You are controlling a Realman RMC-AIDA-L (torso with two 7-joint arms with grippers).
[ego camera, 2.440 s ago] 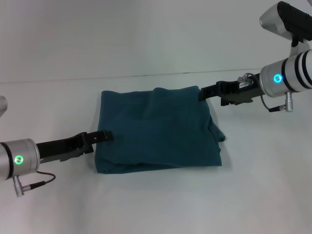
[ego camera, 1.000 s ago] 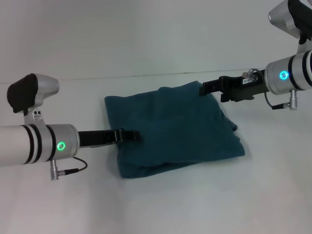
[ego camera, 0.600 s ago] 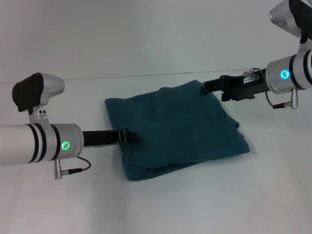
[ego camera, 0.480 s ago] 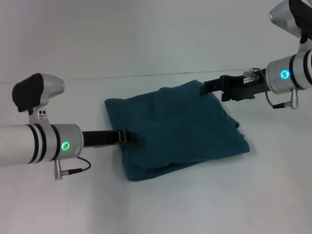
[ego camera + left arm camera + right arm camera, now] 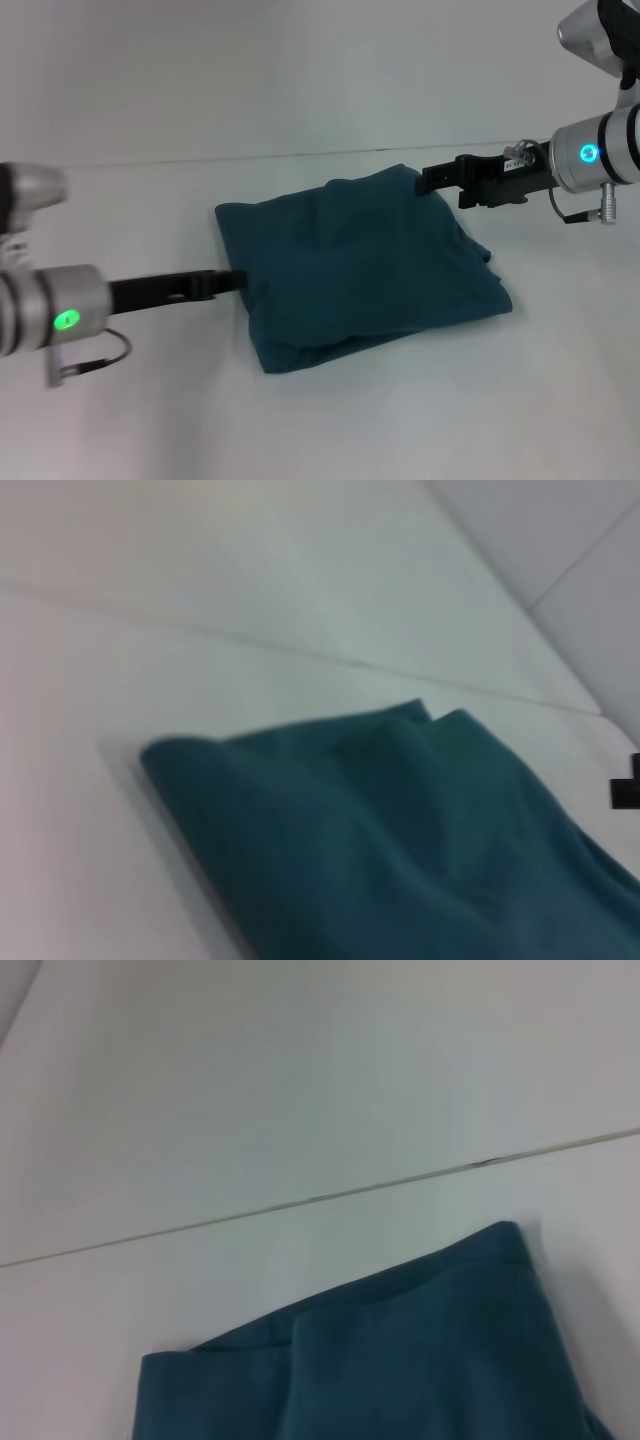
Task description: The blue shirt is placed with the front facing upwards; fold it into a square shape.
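White table (image 5: 330, 420) holds the folded blue shirt (image 5: 360, 270); both claws touch opposite edges, grips seemingly unreadable.

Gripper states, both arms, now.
Left gripper: at the blue shirt's left edge; open or shut cannot be told.
Right gripper: at the shirt's far right corner; grip cannot be told.

Blue shirt (image 5: 360, 265) — folded, roughly square, seemingly flat — plain teal.
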